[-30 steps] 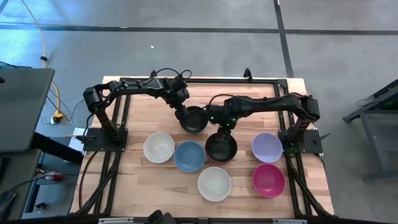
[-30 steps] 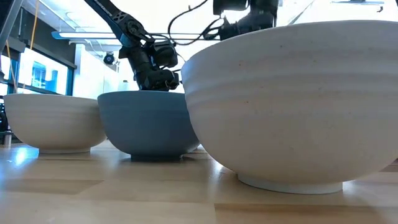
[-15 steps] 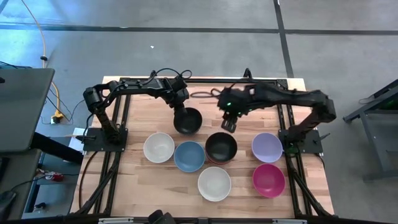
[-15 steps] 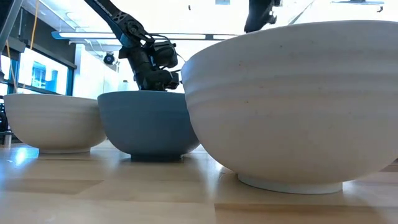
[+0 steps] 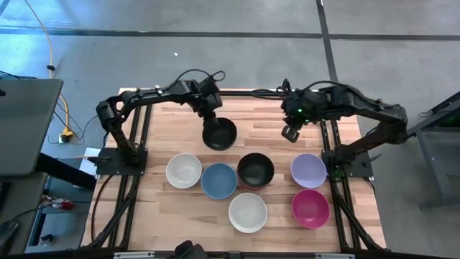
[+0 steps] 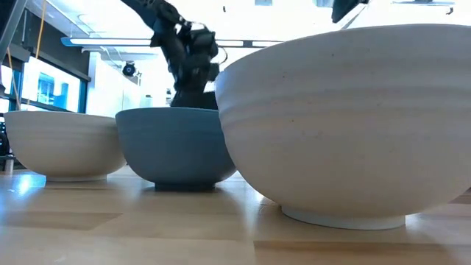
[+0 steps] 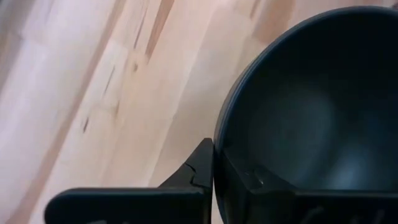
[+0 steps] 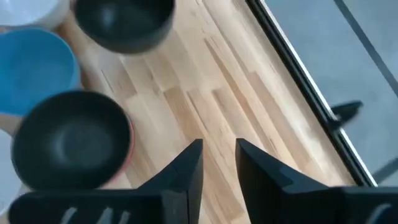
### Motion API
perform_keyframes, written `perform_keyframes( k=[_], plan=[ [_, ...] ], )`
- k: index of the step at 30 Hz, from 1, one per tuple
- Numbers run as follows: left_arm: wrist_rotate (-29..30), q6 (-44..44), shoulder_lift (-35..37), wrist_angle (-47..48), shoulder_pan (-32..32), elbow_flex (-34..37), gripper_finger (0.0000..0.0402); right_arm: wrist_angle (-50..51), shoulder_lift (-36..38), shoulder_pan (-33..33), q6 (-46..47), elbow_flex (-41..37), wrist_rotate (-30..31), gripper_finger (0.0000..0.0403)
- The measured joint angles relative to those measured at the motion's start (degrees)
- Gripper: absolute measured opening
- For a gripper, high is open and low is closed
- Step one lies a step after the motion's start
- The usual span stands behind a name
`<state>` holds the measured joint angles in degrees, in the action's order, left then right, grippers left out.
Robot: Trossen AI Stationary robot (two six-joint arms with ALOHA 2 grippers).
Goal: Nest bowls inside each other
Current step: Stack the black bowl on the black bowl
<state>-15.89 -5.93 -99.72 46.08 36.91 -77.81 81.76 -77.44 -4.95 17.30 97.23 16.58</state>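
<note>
While no writing shows anywhere, the left gripper [image 5: 209, 119] pinches a black bowl's [image 5: 219, 134] rim above the table [image 5: 273, 140]; the right gripper [image 5: 290, 133] hovers empty, fingers slightly parted.

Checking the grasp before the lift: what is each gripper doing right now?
Left gripper: shut on the rim of a black bowl.
Right gripper: open, holding nothing.
</note>
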Motion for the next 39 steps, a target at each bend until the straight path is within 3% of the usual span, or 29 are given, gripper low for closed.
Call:
perform_keyframes(
  k=[6, 12, 20, 28, 32, 39],
  plan=[
    [1.29, -0.29, 0.02, 10.59, -2.61, -12.72, 0.0001, 1.72, 4.65, 0.02, -0.21, -3.06, 3.42, 0.0076],
    [2.16, 0.18, 0.02, 15.03, -7.27, -22.19, 0.0001, -2.06, 13.88, -1.86, 0.74, -11.29, 8.36, 0.0076],
    [4.57, 2.72, -0.04, 15.85, -12.56, -26.14, 0.0000, -18.26, 28.35, -7.38, -0.85, -27.68, 9.33, 0.0076],
    [4.75, 4.09, -5.80, 15.87, -16.66, -31.34, 0.0000, -29.57, 35.49, -13.23, -3.81, -40.54, 9.14, 0.0076],
    [4.51, 3.31, -11.27, 16.35, -18.01, -36.63, 0.0000, -31.43, 37.91, -15.64, -3.85, -45.18, 5.86, 0.0076],
    [3.68, 1.41, -20.55, 21.18, -19.33, -48.21, 0.0000, -26.83, 40.55, -18.76, -2.34, -48.06, -6.81, 0.0095]
  ],
)
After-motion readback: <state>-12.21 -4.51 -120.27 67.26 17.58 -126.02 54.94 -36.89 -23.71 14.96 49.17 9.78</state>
